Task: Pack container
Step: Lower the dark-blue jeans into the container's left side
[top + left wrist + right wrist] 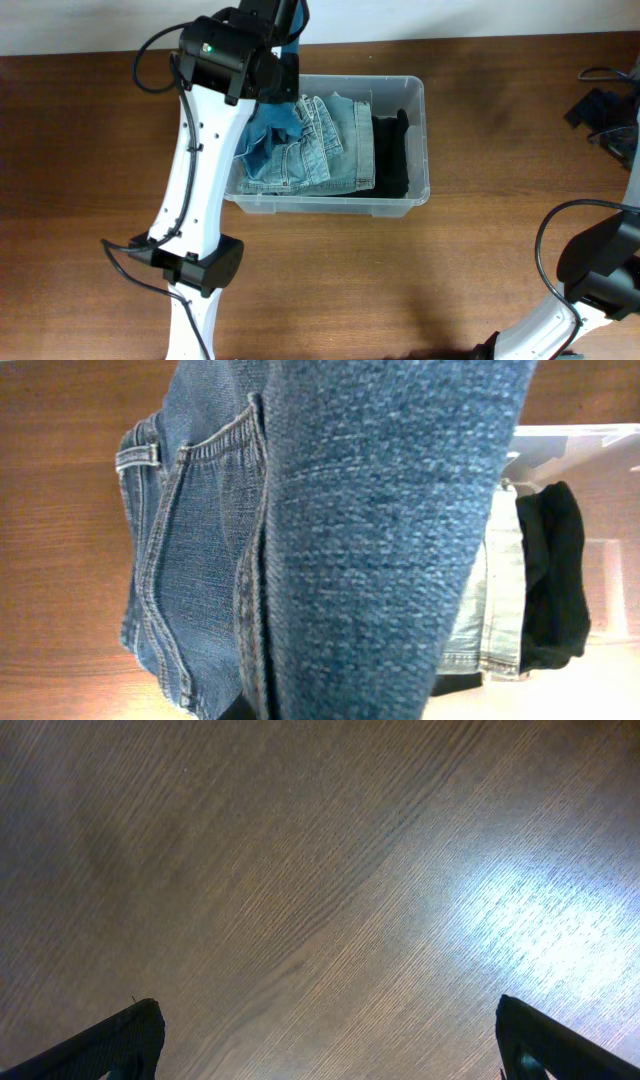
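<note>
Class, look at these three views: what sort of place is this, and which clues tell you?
Probably a robotics lab or test bench rather than a home: white robot arms stand over a bare wooden table, with a clear container of folded jeans set out for packing.

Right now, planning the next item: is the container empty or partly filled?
Partly filled: light jeans and a black garment lie inside the container.

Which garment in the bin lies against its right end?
The black garment, between the pale jeans and the right wall of the container; the others are blue denim.
</note>
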Robot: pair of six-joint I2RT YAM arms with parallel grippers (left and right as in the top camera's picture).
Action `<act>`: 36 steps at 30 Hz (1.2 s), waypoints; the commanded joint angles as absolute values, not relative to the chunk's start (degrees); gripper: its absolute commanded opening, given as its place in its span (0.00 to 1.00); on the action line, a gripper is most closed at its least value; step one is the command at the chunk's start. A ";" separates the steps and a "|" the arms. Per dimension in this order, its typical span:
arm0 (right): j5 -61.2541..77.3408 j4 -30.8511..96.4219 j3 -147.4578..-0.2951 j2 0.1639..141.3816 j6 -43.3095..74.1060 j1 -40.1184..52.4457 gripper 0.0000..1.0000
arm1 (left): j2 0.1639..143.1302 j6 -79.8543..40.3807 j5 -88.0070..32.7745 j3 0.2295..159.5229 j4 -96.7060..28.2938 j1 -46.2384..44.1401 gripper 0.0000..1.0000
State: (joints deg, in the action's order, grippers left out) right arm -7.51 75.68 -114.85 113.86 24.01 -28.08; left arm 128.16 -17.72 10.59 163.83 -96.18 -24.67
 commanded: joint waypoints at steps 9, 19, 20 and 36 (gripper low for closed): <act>-8.21 75.66 -114.65 114.50 24.29 -28.14 0.98 | 133.10 -26.61 9.96 164.88 -91.68 -28.56 0.01; -8.21 75.66 -114.65 114.50 24.29 -28.14 0.98 | 135.33 -29.93 7.27 164.83 -88.07 -33.80 0.25; -8.21 75.68 -114.65 114.50 24.29 -28.14 0.98 | 135.37 -30.70 7.27 164.83 -87.99 -34.28 0.25; -8.21 75.66 -114.65 114.50 24.29 -28.14 0.98 | 140.22 -32.80 7.27 164.83 -85.71 -37.12 0.27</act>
State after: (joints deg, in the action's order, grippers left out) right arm -7.51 75.66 -114.85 113.86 23.97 -28.08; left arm 137.47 -31.62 7.62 163.83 -86.08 -36.82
